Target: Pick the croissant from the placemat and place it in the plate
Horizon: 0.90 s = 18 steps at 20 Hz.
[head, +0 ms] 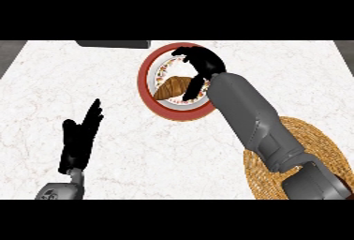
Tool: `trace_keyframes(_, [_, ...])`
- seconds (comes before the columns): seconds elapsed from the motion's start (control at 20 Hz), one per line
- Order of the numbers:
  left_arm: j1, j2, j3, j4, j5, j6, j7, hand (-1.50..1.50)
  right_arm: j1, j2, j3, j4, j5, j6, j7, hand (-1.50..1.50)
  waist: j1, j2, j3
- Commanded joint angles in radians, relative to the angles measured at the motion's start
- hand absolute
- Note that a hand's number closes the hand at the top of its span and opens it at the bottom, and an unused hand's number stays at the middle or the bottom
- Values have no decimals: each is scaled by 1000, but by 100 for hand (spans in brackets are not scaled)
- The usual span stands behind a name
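- The right hand (201, 61) hangs over the plate (146, 78), fingers (196, 87) spread wide of the thumb and gripping nothing.
- The croissant (170, 88) lies in the plate, just beside those fingers, near the counter's (138, 154) far edge.
- The woven placemat (326, 146) is at the near right corner.
- The left hand (78, 138) rests with straight fingers, near left.

A white, faintly veined counter (173, 154) fills the view. A dark grey block (114, 43) sits at its far edge, left of centre, cut off there.
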Motion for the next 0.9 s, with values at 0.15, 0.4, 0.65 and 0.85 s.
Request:
trace_keyframes(0.15, [16, 5, 14, 2, -1, 7, -5, 0, 6, 13, -260, -119, -253, -36, -173, -150, -17, -7, 2])
trace_keyframes(0.4, [38, -18, -20, -13, -34, 26, -26, 0, 64, -58, -354, -51, -337, 85, -306, -150, -3, 1, 0])
trace_keyframes(0.65, [-3, 8, 21, 10, -2, -9, 3, 0, 56, -59, -366, -2, -337, 167, -353, -150, -11, -5, 0])
trace_keyframes(0.85, [9, -1, 29, -3, 7, -7, -10, 0, 66, -90, -387, 13, -345, 215, -432, -150, -7, -4, 0])
